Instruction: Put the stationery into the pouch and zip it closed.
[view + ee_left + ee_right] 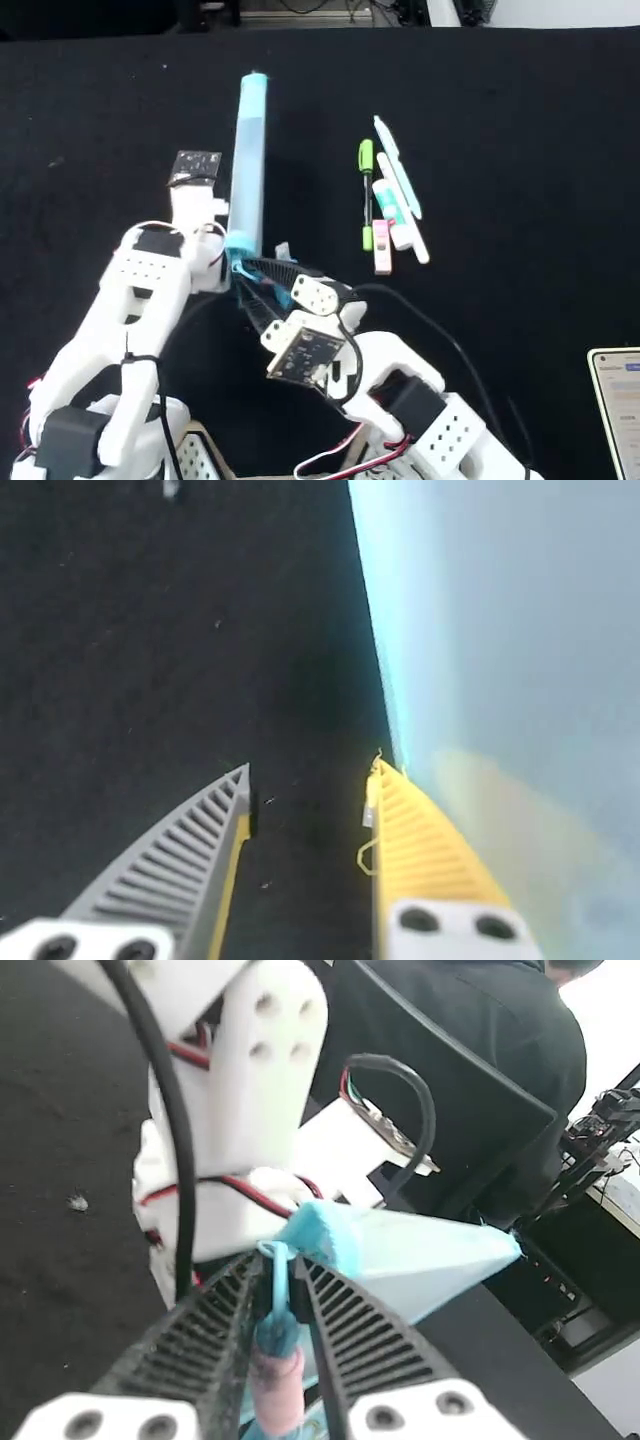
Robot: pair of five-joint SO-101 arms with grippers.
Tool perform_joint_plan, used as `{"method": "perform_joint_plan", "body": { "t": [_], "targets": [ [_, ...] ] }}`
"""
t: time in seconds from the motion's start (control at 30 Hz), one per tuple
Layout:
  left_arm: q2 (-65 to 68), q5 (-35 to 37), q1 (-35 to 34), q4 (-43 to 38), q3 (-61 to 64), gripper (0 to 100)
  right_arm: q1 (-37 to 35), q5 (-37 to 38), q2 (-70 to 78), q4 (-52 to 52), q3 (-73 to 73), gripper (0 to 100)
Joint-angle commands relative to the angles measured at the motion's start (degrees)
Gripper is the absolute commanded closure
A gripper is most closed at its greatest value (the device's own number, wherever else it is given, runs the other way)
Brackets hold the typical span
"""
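While L hand [311, 772] gapes, R hand [280, 1263] nips pouch [400, 1255] zip pull [277, 1332] (tight).

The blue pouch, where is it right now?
In the high view the pouch lies left of centre, the stationery to its right; the right tool grips the zipper pull at its near end.

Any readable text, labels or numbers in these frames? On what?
None legible.
Device screen at the high view's right edge: lines of text, too small to read.
White stick with teal label: print blurred.
Pouch, and zip pull in the right claw: no print visible.
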Motion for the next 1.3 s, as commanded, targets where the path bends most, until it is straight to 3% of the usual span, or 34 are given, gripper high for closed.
{"method": "perform_joint_plan", "body": {
  "t": [0.0, 0.1, 0.2, 0.5, 0.73, 0.97, 1.27],
  "targets": [
    [-1.1, 2.7, 2.2, -3.1, -0.4, 81, -0.1, -0.3, -1.4, 1.4, -2.2, 98.8],
    [-1.7, 2.3, -1.2, -2.1, -0.4, 81, 1.1, -0.2, -1.8, 4.2, 0.0, 98.8],
    [-1.7, -2.7, -6.0, 2.1, -1.6, 81, 1.6, -0.4, -2.0, 3.0, 1.8, 98.8],
    [-1.7, -14.2, -16.4, 22.9, -16.4, 81, 1.3, -0.4, -1.5, -1.1, 2.1, 98.8],
    [-1.8, -14.5, -16.4, 32.0, -26.2, 81, -3.3, -0.4, -1.5, -1.1, 1.8, 98.8],
    [-1.8, -18.9, -14.0, 48.9, -42.5, 81, -3.5, -0.4, -1.4, -0.7, 2.2, 98.8],
    [-17.2, -22.2, -9.7, 46.9, -42.5, 81, -3.3, -0.5, -1.4, 6.8, 1.7, 98.8]
  ]
}}
